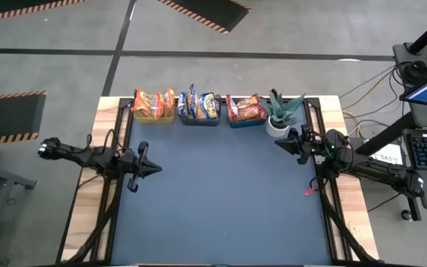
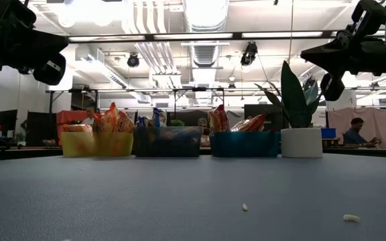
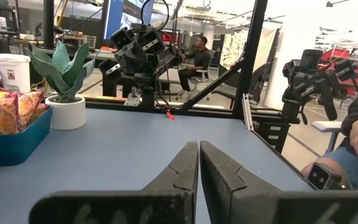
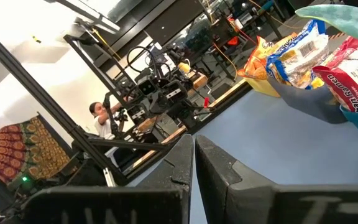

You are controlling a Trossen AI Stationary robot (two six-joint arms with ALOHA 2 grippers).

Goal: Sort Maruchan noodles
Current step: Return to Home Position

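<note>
Left gripper [image 1: 154, 169], fingers together, empty, is hovering centre-left; right gripper [image 1: 279, 142], likewise closed, is hovering right of centre beside plant [image 1: 284, 110]. Maruchan noodles [image 1: 200, 105] are standing in three bins [image 1: 202, 121], upper centre. Judged: sorting done, homing step; arms need parking clear.

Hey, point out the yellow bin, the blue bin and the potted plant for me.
yellow bin [image 2: 96, 144]: low view, on its front wall.
blue bin [image 2: 244, 144]: low view, on its front wall.
potted plant [image 2: 301, 142]: low view, on its white pot.
</note>
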